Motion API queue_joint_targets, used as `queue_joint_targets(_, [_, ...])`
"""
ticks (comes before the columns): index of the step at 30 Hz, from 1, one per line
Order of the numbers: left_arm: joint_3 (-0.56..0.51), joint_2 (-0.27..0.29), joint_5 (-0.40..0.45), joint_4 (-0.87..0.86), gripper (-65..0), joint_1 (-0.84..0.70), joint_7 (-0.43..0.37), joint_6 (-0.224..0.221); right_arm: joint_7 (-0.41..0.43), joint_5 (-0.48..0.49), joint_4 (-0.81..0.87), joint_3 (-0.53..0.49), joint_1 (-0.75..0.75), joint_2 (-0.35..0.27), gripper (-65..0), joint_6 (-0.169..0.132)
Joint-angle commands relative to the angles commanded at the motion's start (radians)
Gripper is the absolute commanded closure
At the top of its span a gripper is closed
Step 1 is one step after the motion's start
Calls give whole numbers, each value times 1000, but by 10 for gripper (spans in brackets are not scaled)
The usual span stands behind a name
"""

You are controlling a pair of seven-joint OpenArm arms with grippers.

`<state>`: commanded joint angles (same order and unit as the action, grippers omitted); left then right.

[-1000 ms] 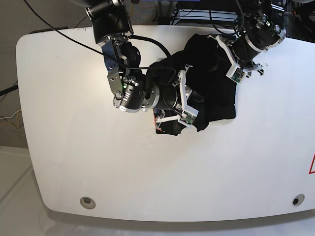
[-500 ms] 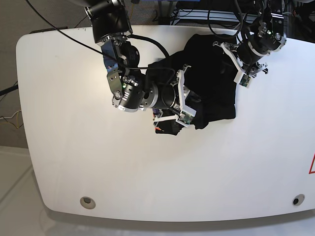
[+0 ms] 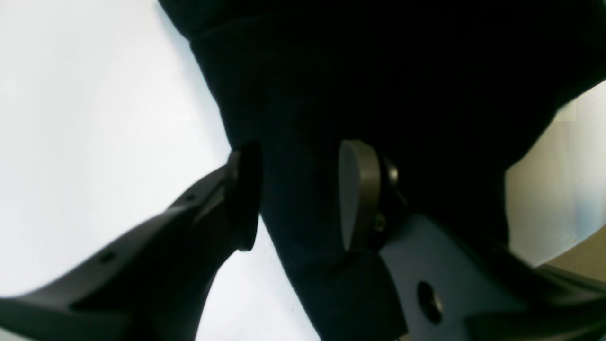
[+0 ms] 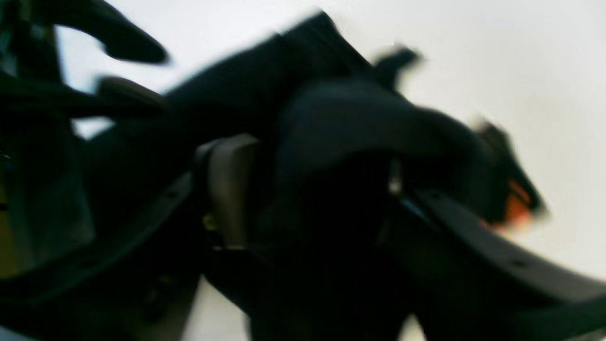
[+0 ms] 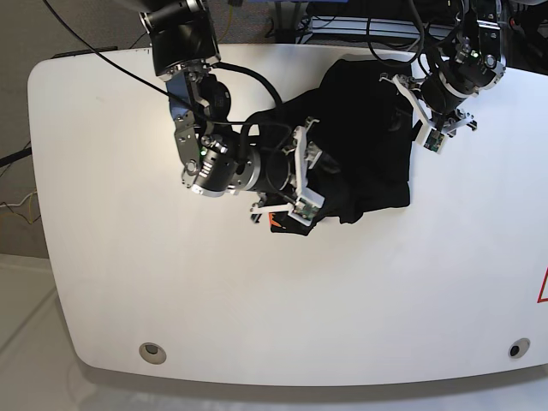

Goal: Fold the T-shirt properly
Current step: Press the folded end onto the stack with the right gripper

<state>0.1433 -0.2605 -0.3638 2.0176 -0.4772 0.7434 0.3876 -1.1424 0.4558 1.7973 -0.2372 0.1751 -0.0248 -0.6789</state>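
Base view: the black T-shirt [image 5: 364,137] lies bunched on the white table [image 5: 128,274], toward its far edge, between 2 arms.

Left wrist view: the left gripper [image 3: 298,194] straddles a fold of the T-shirt [image 3: 378,71], pads spread with a gap beside the cloth.

Right wrist view: though blurred, the right gripper [image 4: 307,189] is open around bunched T-shirt [image 4: 341,123] cloth.

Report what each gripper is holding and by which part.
The right gripper is open over a bunched fold of the T-shirt near its orange print. The left gripper straddles the shirt's edge, jaws apart, not clamped.
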Motion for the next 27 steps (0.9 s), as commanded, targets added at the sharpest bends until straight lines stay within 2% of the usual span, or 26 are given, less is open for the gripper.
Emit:
queue_joint_targets(3, [0,1,-2,-3,-244,-2,-3,-2,-3,-7,0,-2,-2,5,-38,5])
queue_joint_targets(5, [2,2,-3,-7,-244,-1,-3,-5,-3,-11,-1,-4,2,17,-20,10])
queue_joint_targets(7, [3,2,0,-16,-245,-1,-4,-2,1,-22,-1,-12,7,37,-95,19])
queue_joint_targets(11, [6,-1,8,-72,-243,7,-4,0,-6,-22,-25,-30,25,106,-320,27])
queue_joint_targets(13, [7,0,7,-80,-243,7,-3,-1,-6,-21,-31,-37,26,112,-338,27])
queue_joint_targets(21, [4,2,7,-79,-246,9,-3,-4,9,-13,-43,-64,23,97,-311,18])
queue_joint_targets(27, [1,17,12,-65,-245,3,10,-4,-3,-18,-44,-97,9,97,-235,5])
